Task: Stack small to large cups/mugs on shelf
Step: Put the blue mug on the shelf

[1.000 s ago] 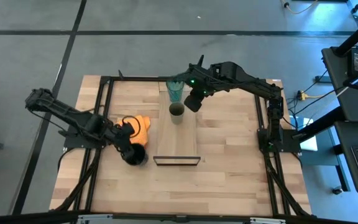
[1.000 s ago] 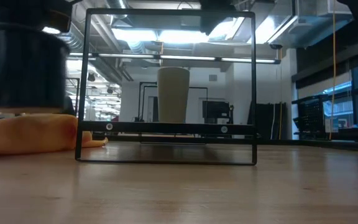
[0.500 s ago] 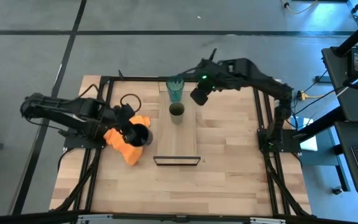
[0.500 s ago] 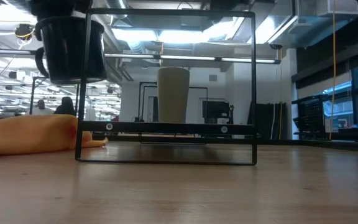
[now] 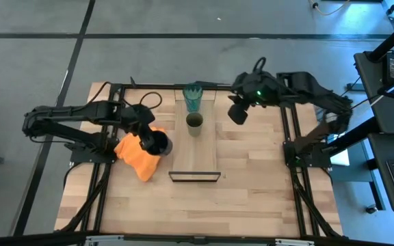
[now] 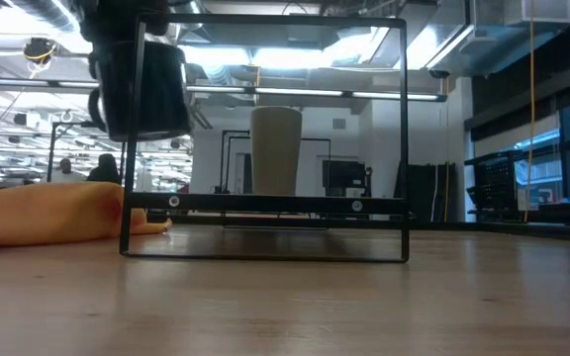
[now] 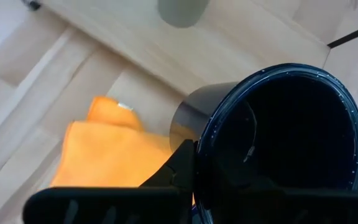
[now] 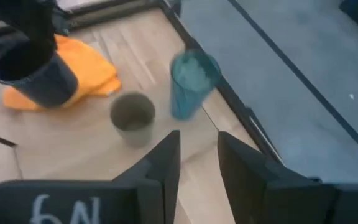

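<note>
My left gripper (image 5: 149, 139) is shut on the wide dark navy mug (image 5: 159, 144), in the air over the orange cloth (image 5: 137, 156), left of the shelf plank (image 5: 200, 154). The small olive cup (image 5: 194, 123) and the tall teal tumbler (image 5: 193, 98) stand on their bases on the shelf's far half. The shelf's thin dark frame (image 6: 265, 255) stands at its near end. My right gripper (image 5: 237, 115) is open and empty, above the table right of the shelf's far end; its wrist view shows both cups (image 8: 132, 117) (image 8: 190, 81) ahead. My left gripper holds the mug by its rim (image 7: 199, 163). One finger (image 7: 180, 169) lies on the outside of the wall; the other is lost in the dark inside. The fingers come from above, slanting from the table's left. The mug (image 6: 142, 89) hangs clear of the table, mouth up, nearly upright.
The orange cloth (image 6: 43, 213) lies on the table left of the shelf, below the mug. Black frame rails (image 5: 113, 137) run along the table's left and right sides. Bare tabletop (image 5: 252, 184) lies near and right of the shelf.
My left gripper has lifted the navy mug up off the table beside the cloth and carried it toward the far edge and a little toward the shelf. My right gripper has drawn away from the teal tumbler toward the table's right edge.
</note>
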Controlling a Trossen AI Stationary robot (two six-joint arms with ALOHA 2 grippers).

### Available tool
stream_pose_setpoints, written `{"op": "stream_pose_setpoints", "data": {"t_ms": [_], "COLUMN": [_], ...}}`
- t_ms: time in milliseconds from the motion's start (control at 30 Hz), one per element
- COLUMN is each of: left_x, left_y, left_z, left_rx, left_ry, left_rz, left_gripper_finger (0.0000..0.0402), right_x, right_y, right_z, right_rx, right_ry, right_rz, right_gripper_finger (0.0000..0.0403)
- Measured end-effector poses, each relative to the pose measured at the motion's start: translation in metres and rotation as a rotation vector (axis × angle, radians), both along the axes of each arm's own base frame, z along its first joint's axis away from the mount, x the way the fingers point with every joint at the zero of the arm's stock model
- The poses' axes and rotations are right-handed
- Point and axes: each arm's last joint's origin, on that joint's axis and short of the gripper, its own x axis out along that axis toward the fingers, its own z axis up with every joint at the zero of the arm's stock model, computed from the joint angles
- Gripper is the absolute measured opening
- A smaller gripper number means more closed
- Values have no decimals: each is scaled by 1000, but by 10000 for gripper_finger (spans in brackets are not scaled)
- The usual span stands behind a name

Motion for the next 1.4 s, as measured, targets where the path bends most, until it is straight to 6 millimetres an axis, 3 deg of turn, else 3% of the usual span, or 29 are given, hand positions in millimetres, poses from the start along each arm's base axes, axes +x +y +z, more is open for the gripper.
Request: {"op": "stream_pose_setpoints", "data": {"t_ms": [333, 533, 800, 1200, 1400], "left_x": [24, 53, 98, 134, 148], "left_y": [7, 11, 19, 1, -5], "left_z": [-8, 12, 31, 8, -6], "left_rx": [-64, -51, -44, -94, -112], "left_ry": [-30, -63, 3, 84, 98], "left_rz": [-55, -57, -77, -109, -101], "left_gripper_finger": [16, 16, 16, 17, 17], "right_x": [-62, -93, -107, -129, -130], "right_y": [9, 6, 6, 6, 6], "right_z": [-43, -74, -108, -144, -154], "right_rx": [43, 90, 153, 220, 229], "right_ry": [-132, -177, -255, -334, -346], "right_rz": [-211, -364, -434, -541, -547], "right_gripper_finger": [109, 109, 109, 109, 109]}}
